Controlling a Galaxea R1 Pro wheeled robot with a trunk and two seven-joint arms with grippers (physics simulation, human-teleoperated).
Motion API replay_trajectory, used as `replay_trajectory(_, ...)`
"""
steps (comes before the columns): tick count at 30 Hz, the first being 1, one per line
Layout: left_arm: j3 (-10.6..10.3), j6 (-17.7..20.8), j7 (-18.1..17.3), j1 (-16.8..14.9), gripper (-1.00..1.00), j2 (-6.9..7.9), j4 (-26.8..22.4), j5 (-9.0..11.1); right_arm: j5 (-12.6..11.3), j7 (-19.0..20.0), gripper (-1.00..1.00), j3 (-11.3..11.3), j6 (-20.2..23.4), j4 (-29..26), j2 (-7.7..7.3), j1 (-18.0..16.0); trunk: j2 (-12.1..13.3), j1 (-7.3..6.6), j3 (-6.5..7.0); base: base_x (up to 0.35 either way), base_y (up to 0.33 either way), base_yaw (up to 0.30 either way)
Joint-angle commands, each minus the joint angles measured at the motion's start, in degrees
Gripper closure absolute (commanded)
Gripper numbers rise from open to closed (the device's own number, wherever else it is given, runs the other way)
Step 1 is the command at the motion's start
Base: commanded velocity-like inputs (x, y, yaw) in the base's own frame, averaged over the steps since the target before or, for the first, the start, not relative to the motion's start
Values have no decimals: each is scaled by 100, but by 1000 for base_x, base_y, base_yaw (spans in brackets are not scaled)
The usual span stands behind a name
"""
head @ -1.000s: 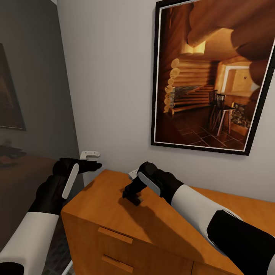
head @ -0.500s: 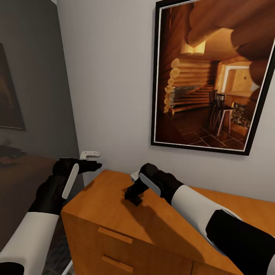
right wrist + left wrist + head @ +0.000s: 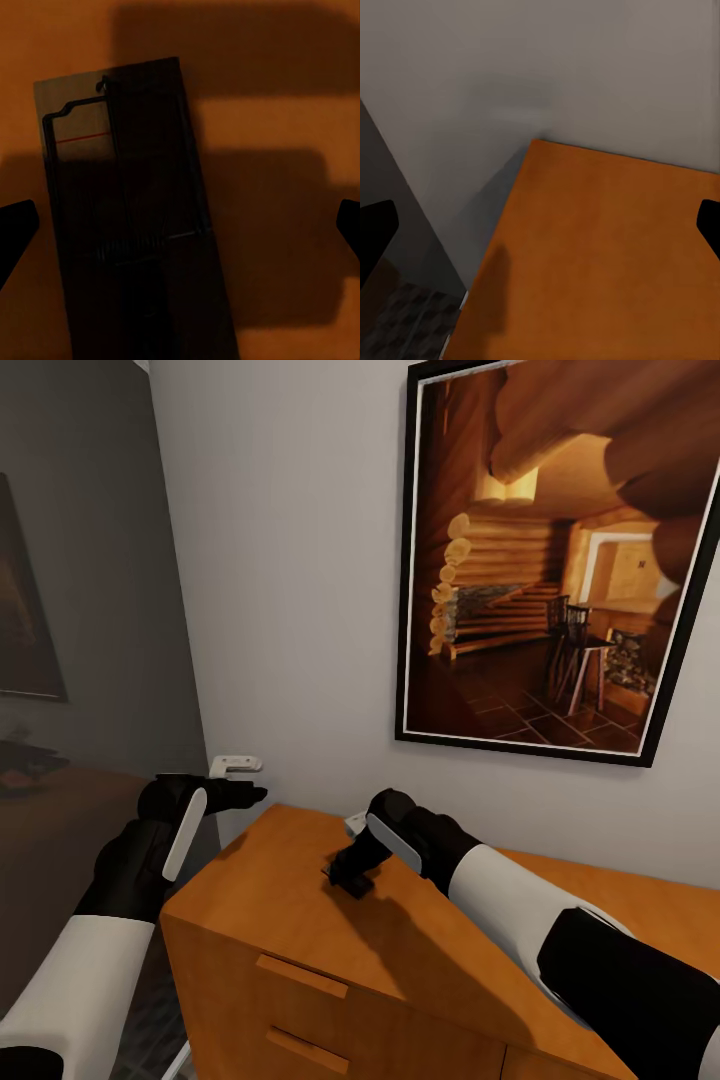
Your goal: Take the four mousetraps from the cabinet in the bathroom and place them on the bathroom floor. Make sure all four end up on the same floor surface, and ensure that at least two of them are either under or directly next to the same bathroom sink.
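lying lengthwise between spread jaws, mousetrap [image 3: 127,225]

Head cam looks fwd/down over cabinet [image 3: 300,900] top; both wrist cams sit close above that same top.

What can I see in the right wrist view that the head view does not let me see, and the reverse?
Right wrist view alone: a mousetrap lying flat on the cabinet top, between the two open fingertips.
Head view alone: the framed log-cabin picture, the left gripper beside the cabinet's end, and the tab handles.
Both: the orange cabinet top and the right gripper.
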Motion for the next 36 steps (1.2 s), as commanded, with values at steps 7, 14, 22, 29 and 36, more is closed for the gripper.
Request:
replay_trajectory(7,-7,23,-1,-5,-100,1,-4,15,71,37,-100,34,13,8,0,-3,-3,0,-9,0,0,0)
replay_trajectory(14,-7,23,-1,-5,-100,1,-4,17,73,37,-100,35,13,9,3,-3,-3,0,-9,0,0,0)
replay_trajectory(22,-7,23,-1,-5,-100,0,-4,20,74,37,-100,40,13,13,8,-3,-3,0,-9,0,0,0)
replay_trajectory(29,-7,23,-1,-5,-100,0,-4,18,67,37,-100,50,13,19,9,-3,-3,0,-9,0,0,0)
replay_trajectory(36,-7,23,-1,-5,-100,0,-4,14,64,37,100,54,13,241,22,-3,-3,0,-9,0,0,0)
